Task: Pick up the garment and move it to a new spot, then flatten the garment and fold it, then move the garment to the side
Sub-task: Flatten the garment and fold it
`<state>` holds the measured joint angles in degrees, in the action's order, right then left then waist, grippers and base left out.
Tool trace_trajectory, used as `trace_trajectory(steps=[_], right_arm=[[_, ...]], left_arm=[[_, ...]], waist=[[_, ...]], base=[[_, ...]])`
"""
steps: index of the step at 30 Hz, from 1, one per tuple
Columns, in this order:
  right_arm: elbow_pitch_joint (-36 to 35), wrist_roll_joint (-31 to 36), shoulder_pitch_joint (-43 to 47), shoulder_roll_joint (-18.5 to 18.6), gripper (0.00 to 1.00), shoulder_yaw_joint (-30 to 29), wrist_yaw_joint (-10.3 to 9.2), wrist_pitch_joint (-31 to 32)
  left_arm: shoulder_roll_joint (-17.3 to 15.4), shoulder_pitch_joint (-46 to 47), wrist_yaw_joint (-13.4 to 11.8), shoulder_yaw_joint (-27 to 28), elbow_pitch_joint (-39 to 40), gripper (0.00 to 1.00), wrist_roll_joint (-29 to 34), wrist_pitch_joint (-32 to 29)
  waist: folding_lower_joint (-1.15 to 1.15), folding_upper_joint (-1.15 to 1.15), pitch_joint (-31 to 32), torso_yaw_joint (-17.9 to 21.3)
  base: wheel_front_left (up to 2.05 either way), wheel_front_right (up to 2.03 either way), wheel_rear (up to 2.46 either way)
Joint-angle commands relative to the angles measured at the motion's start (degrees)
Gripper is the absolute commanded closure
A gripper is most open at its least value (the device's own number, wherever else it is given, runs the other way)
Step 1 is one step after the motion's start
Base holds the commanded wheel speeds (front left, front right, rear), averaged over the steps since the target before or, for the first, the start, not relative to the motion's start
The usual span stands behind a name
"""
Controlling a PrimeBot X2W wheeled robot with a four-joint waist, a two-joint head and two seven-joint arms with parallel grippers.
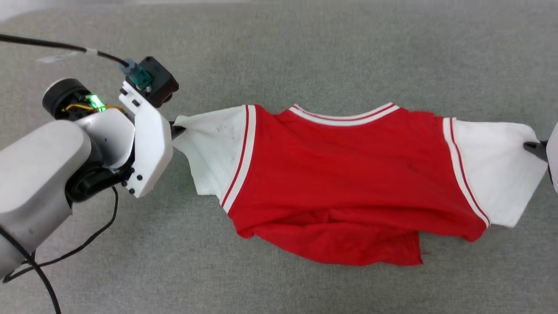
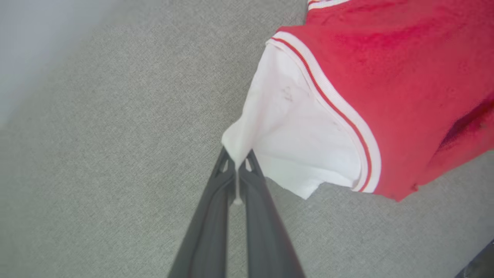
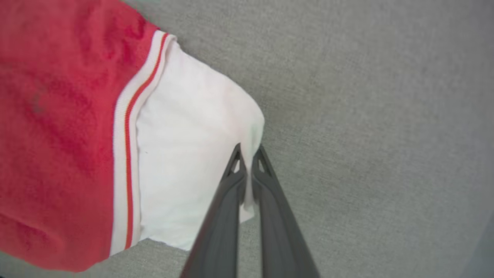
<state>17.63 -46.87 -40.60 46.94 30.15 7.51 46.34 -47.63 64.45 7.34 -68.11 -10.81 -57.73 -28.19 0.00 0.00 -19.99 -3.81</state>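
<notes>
**Item 1: the garment** (image 1: 348, 174). We record a red jersey-style T-shirt with white short sleeves. Red-and-white striped trim runs along the collar and both sleeve seams. It is stretched sideways between the two grippers by its sleeves, over the grey surface (image 1: 305, 52), with the collar edge away from the robot. The face toward us is plain red. The lower hem is bunched and doubled under on the near side. We cannot tell whether the body rests on the surface or hangs just above it.

**Item 2: left gripper** (image 1: 178, 130). We place it at the outer edge of the garment's sleeve on the robot's left. Its two dark fingers are pressed together on the white cloth. In the left wrist view (image 2: 236, 164) a thin fold of sleeve runs down between them, and the sleeve is drawn to a point at the grip.

**Item 3: right gripper** (image 1: 532, 147). We place it at the outer edge of the garment's opposite sleeve. In the right wrist view (image 3: 249, 158) the fingers are closed tight on a pinch of white fabric, and the sleeve edge curls around the tips.

**Item 4: grey surface.** Woven, plain, lying beneath the garment and reaching out past it on every side.

**Item 5: black cable** (image 1: 78, 249). It lies well apart from the garment, beyond the sleeve on the robot's left, and trails below the pale left forearm.
</notes>
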Motion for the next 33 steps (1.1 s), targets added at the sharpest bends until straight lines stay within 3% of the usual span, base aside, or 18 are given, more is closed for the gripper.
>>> trace_trajectory(steps=[1,10,15,23,33], right_arm=[[-0.63,-0.03,-0.68,0.43,1.00,0.11,-0.04,-1.21],[-7.41,0.97,-2.71,4.94,1.00,2.56,-0.05,-13.05],[-8.72,1.84,-5.10,5.39,1.00,2.16,-0.04,-19.39],[-6.47,6.39,-11.28,2.97,1.00,-0.79,-0.04,-28.61],[2.14,17.17,-30.10,-5.50,1.00,-1.02,-0.05,-30.71]], left_arm=[[0.01,-0.69,0.07,0.05,-0.08,1.00,-0.15,0.82],[-0.94,0.70,0.04,1.64,-0.01,1.00,2.82,8.65],[-0.17,2.84,-1.29,3.77,0.68,1.00,4.40,12.84],[2.53,8.35,-3.08,7.09,-0.22,1.00,6.72,16.69],[9.13,22.05,-2.34,10.81,-9.81,1.00,9.31,18.86]], waist=[[0.00,0.00,2.41,0.68],[0.00,0.00,9.07,1.23],[0.00,0.00,11.91,1.18],[0.00,0.00,12.60,1.16],[0.00,0.00,5.27,1.65]], base=[[0.00,0.00,0.00],[0.00,0.00,0.00],[0.00,0.00,0.00],[0.00,0.00,0.00],[0.00,0.00,0.00]])
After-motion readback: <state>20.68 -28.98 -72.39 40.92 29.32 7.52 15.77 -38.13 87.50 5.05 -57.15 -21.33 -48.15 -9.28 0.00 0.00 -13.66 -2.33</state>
